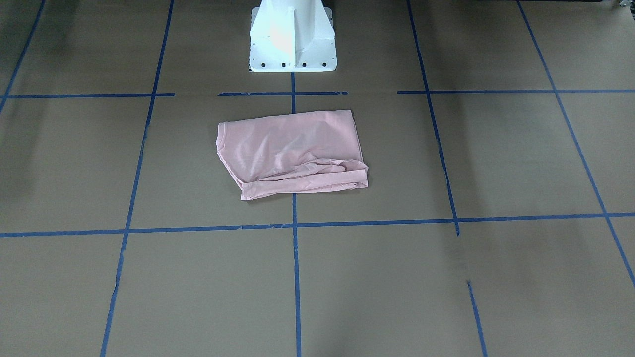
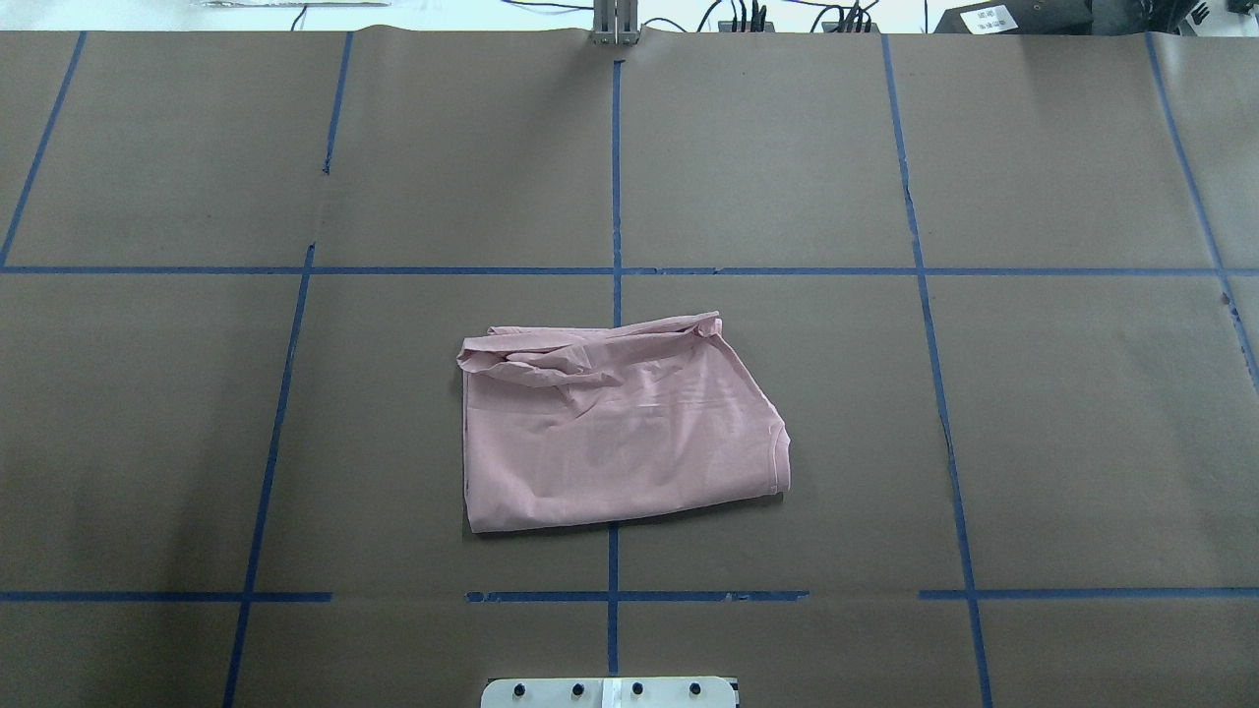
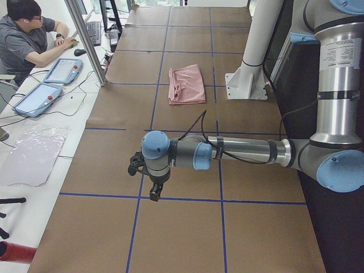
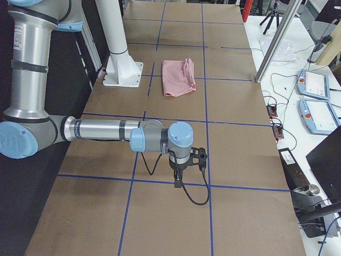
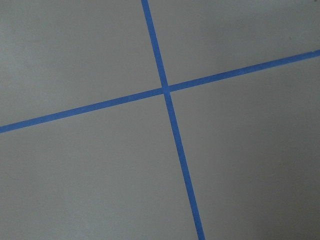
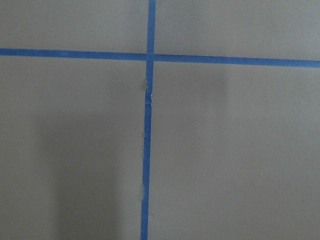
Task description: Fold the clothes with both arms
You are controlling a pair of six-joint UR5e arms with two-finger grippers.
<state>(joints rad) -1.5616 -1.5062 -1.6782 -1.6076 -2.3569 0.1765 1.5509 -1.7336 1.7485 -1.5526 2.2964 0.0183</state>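
Note:
The pale pink T-shirt lies folded into a rough rectangle at the table's middle, plain side up, with a bunched roll along its far edge. It also shows in the front-facing view and in both side views. My left arm reaches out over the table's left end, its gripper pointing down, far from the shirt. My right arm does the same at the right end with its gripper. I cannot tell whether either gripper is open or shut. Neither holds anything that I can see.
Brown paper with blue tape grid lines covers the table. The white pedestal base stands on the near side of the shirt. An operator sits at a side desk with teach pendants and cables. Both wrist views show only paper and tape crossings.

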